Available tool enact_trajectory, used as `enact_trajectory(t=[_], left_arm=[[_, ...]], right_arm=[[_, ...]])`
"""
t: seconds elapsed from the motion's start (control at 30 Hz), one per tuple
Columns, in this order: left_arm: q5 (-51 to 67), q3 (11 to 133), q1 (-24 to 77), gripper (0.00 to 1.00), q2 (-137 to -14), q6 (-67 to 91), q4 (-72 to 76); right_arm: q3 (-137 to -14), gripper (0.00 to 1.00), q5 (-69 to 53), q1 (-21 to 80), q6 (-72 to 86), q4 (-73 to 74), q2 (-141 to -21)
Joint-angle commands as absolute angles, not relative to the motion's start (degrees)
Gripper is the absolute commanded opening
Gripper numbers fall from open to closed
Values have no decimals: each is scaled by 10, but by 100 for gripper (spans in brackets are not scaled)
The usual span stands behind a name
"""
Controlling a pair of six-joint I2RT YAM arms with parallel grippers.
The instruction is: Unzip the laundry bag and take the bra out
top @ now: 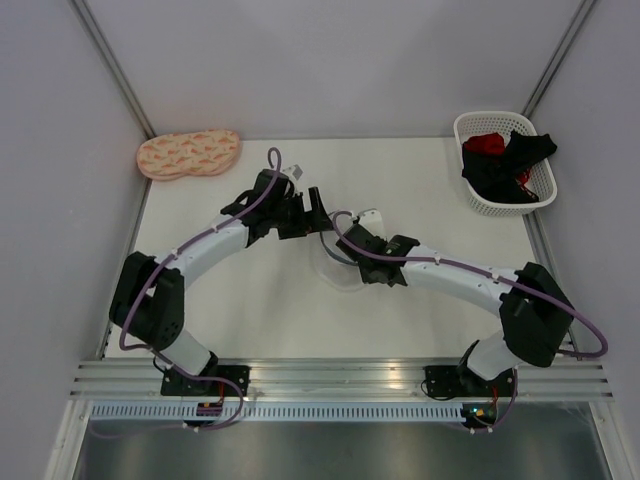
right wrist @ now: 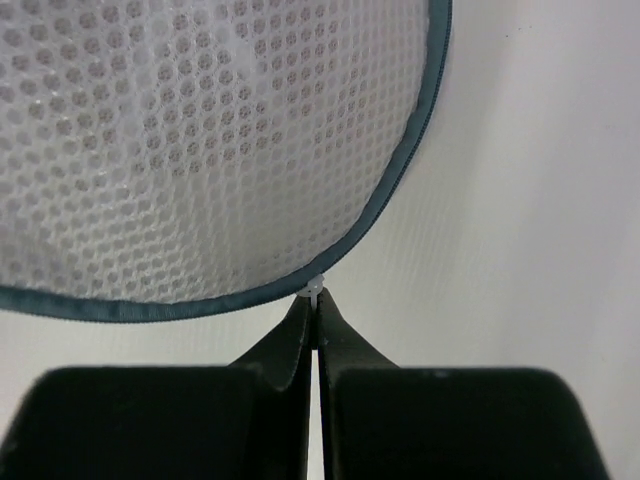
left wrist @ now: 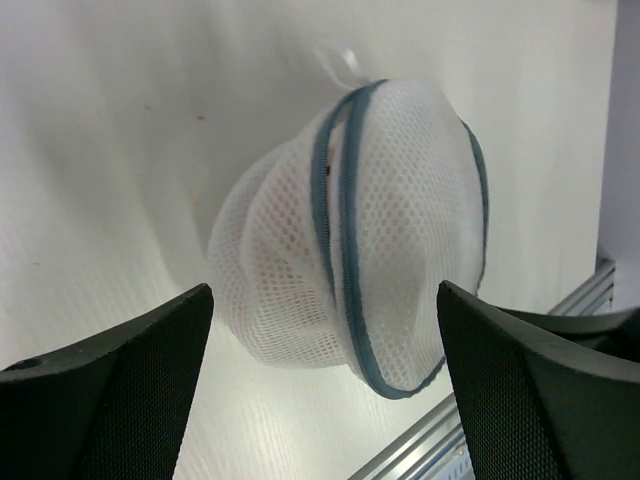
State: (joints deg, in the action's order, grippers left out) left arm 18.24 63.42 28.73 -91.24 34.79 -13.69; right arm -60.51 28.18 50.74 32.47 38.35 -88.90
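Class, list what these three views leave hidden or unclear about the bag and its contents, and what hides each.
1. Bra: both wrist views, the laundry bag mesh veils whatever is inside.
2. Zip's open length: right wrist, frame edges cut off the rim.
3. White tab in the right gripper: right wrist, too small to identify.
4. Bag's shape: top external, right arm covers most of it.

Nothing legible in any view: no text, label, brand, number or sign. Orange prints on the pad [top: 188, 155] at 11 o'clock on the surface [top: 260, 310]: pattern only, no lettering.
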Motion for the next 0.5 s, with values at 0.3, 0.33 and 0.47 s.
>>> enact_trajectory(t=[0.3,0.33,0.47], left_arm=[[111,416,290,96,-659,543,-165],[129,375,290,96,-633,561,-141],[167,301,294,97,-554,653,-70]], right_arm=[[-476,0,-103,514,318,157,-763],[-476,1,-123,518,322,141,-762],[-488,0,-171,533,326,87,-777]])
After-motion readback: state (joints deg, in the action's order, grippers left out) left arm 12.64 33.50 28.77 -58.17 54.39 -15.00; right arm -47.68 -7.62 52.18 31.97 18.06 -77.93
